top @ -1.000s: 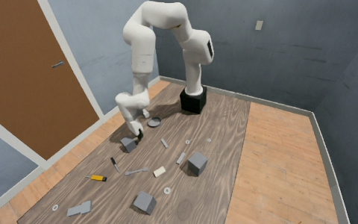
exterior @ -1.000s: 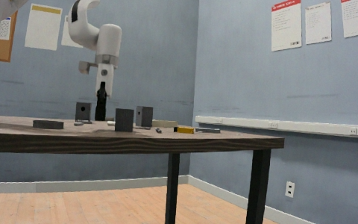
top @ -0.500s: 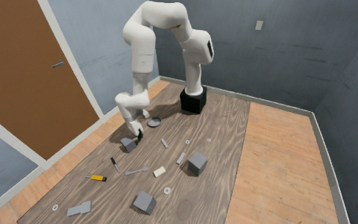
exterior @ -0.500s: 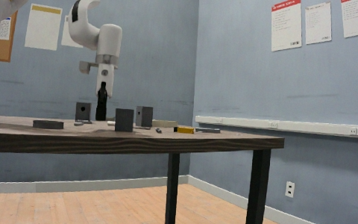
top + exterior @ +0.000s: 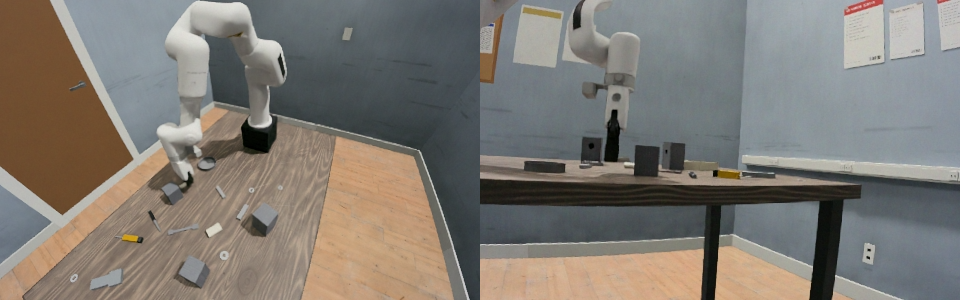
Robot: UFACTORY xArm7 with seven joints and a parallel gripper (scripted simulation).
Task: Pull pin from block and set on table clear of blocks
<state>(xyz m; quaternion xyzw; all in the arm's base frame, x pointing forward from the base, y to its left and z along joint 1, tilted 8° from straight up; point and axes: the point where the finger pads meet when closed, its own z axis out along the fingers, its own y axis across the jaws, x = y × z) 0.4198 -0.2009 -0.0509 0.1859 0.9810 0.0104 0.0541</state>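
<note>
My gripper [image 5: 188, 180] [image 5: 612, 142] is low over the table's far left part, shut on a pale, level pin [image 5: 612, 154] pointing at the grey block beside the gripper. The fingers are dark; the pin is paler and shows between them and the block. A grey block [image 5: 171, 193] [image 5: 646, 160] stands just beside the gripper, apart from it. A second grey block [image 5: 264, 218] [image 5: 591, 149] shows an empty round hole. A third grey block [image 5: 194, 270] [image 5: 673, 155] also shows a hole. I cannot tell which block held the pin.
A dark round disc [image 5: 206, 163] [image 5: 544, 166] lies behind the gripper. Small bars, washers, a cream piece [image 5: 213, 229], a knife [image 5: 154, 220], a yellow tool [image 5: 132, 238] [image 5: 728, 174] and a flat grey plate [image 5: 107, 279] lie scattered. The arm's base [image 5: 259, 134] stands at the far edge.
</note>
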